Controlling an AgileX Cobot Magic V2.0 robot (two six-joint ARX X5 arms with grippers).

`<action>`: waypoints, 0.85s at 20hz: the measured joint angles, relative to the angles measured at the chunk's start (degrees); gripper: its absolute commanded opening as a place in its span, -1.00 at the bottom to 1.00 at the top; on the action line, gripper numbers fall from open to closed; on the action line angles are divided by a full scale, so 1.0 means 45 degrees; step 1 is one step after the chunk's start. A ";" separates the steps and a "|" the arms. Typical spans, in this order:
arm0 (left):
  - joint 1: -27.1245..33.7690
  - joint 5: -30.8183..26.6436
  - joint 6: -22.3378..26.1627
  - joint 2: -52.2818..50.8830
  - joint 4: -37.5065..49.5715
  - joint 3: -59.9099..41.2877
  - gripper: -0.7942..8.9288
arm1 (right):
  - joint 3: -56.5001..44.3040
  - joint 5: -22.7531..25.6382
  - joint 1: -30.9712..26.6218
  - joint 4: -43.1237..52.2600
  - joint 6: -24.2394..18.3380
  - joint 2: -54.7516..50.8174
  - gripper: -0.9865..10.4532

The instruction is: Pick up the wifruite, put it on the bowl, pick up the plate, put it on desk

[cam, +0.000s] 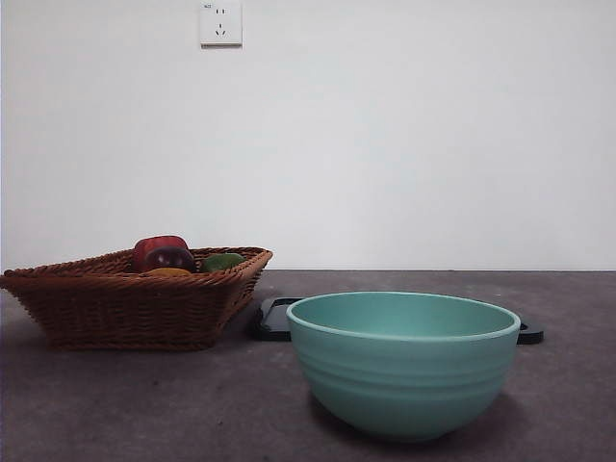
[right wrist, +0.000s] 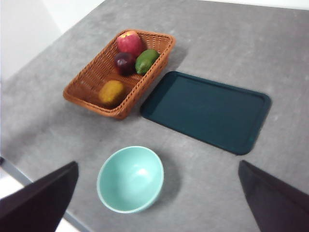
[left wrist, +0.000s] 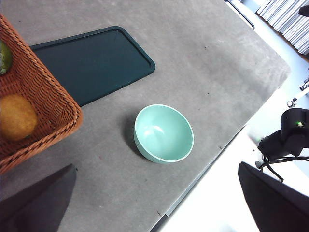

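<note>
The brownish-orange wifruite (right wrist: 112, 92) (left wrist: 17, 117) lies in a wicker basket (right wrist: 82, 96) at the end nearest the bowl; in the front view only its top (cam: 169, 272) peeks over the rim. The empty teal bowl (cam: 402, 366) (left wrist: 164, 134) (right wrist: 130, 179) stands upright on the desk (cam: 144, 404). A dark teal rectangular plate (right wrist: 207, 110) (left wrist: 91, 60) (cam: 272, 320) lies flat beside the basket, behind the bowl. My left gripper (left wrist: 155, 166) and right gripper (right wrist: 157, 163) both hover high above the desk, open and holding nothing. Neither appears in the front view.
The basket (cam: 125, 303) also holds a red apple (right wrist: 129, 42), a dark purple fruit (right wrist: 124, 62) and a green fruit (right wrist: 146, 60). The desk's edge (left wrist: 207, 169) runs close to the bowl. A white wall with a socket (cam: 220, 22) stands behind.
</note>
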 measured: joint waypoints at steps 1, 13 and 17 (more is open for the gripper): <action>0.0000 0.0000 0.0000 0.0000 0.0034 0.0000 0.51 | 0.0000 -0.0010 0.0000 0.0000 -0.0005 0.0000 0.33; -0.0005 -0.1243 -0.0733 0.2220 0.1175 0.0034 0.51 | 0.0000 -0.0019 0.0000 0.0199 -0.0005 0.0000 0.33; -0.0005 -0.2764 -0.1438 0.4692 0.1180 0.0228 0.51 | 0.0000 -0.0019 0.0000 0.0199 -0.0005 0.0000 0.33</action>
